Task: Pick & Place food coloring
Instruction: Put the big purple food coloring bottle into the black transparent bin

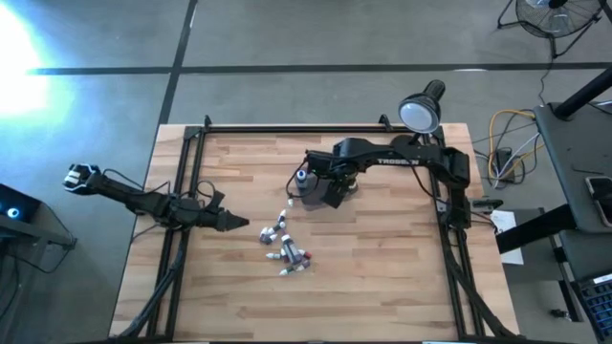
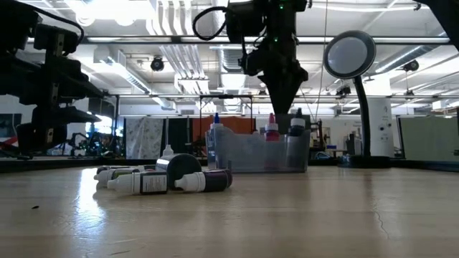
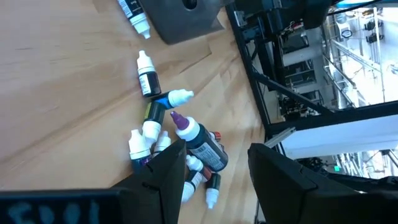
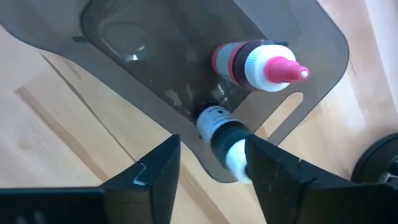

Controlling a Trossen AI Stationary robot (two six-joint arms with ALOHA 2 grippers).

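Several tiny food coloring bottles [image 1: 287, 250] lie on their sides in a loose pile on the wooden table, also in the left wrist view [image 3: 180, 137] and the low view [image 2: 165, 180]. A smoky-grey tub [image 1: 311, 189] stands farther back. It holds upright bottles: a pink-capped one [image 4: 261, 65], a dark one [image 4: 221, 134] and a blue-capped one [image 2: 215, 122]. My right gripper [image 4: 211, 143] is open above the tub [image 4: 155, 56], its fingers either side of the dark bottle. Left of the pile, my left gripper [image 1: 234, 224] is open.
A round magnifier lamp [image 1: 421, 110] stands at the table's far right corner, behind the tub [image 2: 258, 150]. Black frame rails [image 1: 191, 182] run along the left, right and far edges. Bare wood lies near the front edge and right of the pile.
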